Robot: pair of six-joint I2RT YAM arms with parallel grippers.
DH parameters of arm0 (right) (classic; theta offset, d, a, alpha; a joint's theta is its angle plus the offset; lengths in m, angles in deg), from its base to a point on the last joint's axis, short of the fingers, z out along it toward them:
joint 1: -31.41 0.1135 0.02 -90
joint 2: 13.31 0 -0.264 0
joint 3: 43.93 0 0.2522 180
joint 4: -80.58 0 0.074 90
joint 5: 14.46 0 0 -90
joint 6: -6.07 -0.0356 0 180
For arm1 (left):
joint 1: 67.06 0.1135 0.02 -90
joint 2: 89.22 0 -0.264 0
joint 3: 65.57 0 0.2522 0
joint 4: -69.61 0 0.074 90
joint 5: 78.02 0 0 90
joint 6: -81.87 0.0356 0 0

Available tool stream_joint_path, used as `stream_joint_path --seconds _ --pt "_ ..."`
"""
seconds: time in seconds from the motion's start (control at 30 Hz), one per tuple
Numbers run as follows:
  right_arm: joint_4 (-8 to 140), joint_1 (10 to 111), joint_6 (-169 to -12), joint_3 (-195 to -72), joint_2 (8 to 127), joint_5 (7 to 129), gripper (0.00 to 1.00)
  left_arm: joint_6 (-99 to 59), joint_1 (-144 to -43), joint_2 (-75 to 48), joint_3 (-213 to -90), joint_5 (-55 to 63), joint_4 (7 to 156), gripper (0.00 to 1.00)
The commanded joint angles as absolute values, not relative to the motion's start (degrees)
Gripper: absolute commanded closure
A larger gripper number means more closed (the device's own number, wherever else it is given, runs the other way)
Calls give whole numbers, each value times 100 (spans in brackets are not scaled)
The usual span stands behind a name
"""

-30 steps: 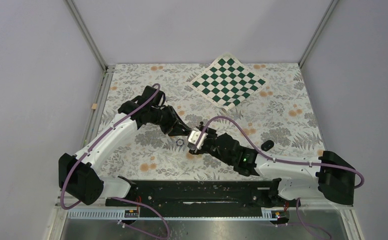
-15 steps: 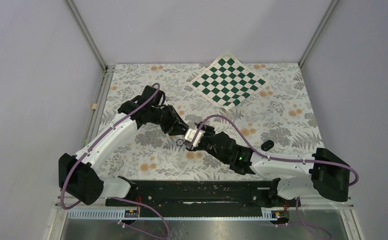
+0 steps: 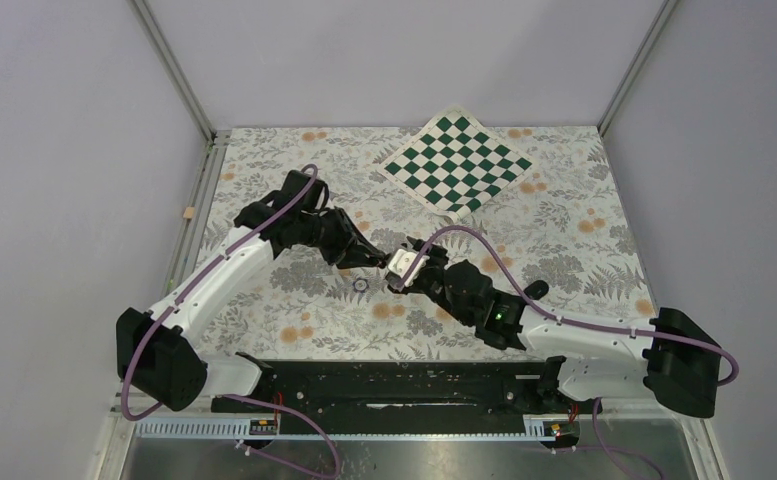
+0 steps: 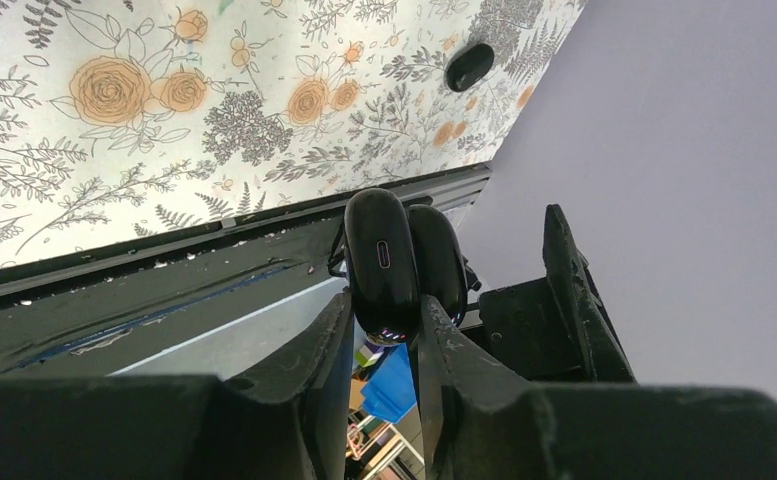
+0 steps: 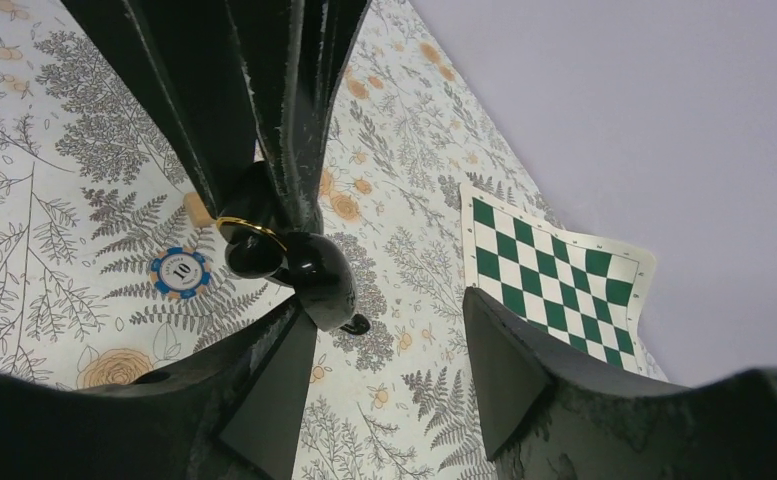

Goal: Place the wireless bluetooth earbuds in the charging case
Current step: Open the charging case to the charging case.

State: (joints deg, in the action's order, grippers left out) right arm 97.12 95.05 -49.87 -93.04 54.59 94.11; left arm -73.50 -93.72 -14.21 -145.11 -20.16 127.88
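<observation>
Jaws of the left gripper (image 4: 384,312) clamp the small glossy black oval charging case (image 4: 379,255) aloft, lid open for loading; right gripper (image 5: 384,310) jaws gape empty alongside; tiny black earbud (image 3: 535,290) lies apart on floral bench (image 3: 584,210).
</observation>
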Motion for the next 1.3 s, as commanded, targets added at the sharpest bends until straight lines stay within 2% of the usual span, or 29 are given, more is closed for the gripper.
stream_joint_path --seconds 0.0,0.93,1.07,1.27 --pt "10100 9419 -4928 -9278 5158 9682 38 -7345 -9384 -1609 -14440 -2090 12978 100" --pt "9222 9417 -5354 -8902 4419 9079 34 -7300 -9317 -1525 -14480 -2145 12975 100" --pt "9145 9457 -5518 -9059 4631 8664 34 -7294 -9312 -1514 -14489 -2173 12969 100" --pt "9657 9655 -5529 -9250 5278 8660 33 -7309 -9316 -1495 -14524 -2162 12976 100"
